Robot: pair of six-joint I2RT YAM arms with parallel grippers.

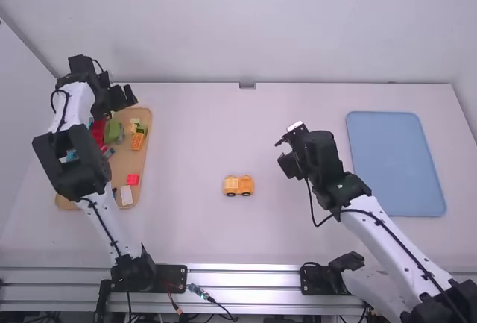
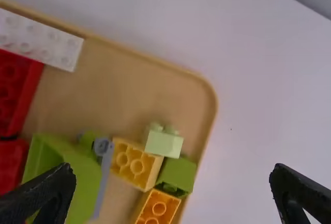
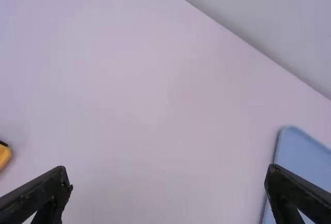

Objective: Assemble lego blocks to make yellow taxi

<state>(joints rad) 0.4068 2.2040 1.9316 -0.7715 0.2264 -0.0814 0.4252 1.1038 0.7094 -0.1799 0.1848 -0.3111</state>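
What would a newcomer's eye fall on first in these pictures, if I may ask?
Probably the small yellow-orange toy vehicle, alone near the middle of the white table. Next, the tan tray of colourful blocks, partly beneath the left arm, and the flat blue tray beyond the right arm's open claw.

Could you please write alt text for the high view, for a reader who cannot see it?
A small yellow-orange block vehicle stands on a white table. The robot's left gripper is by a tan tray of blocks; the right gripper hangs between the vehicle and a blue tray.
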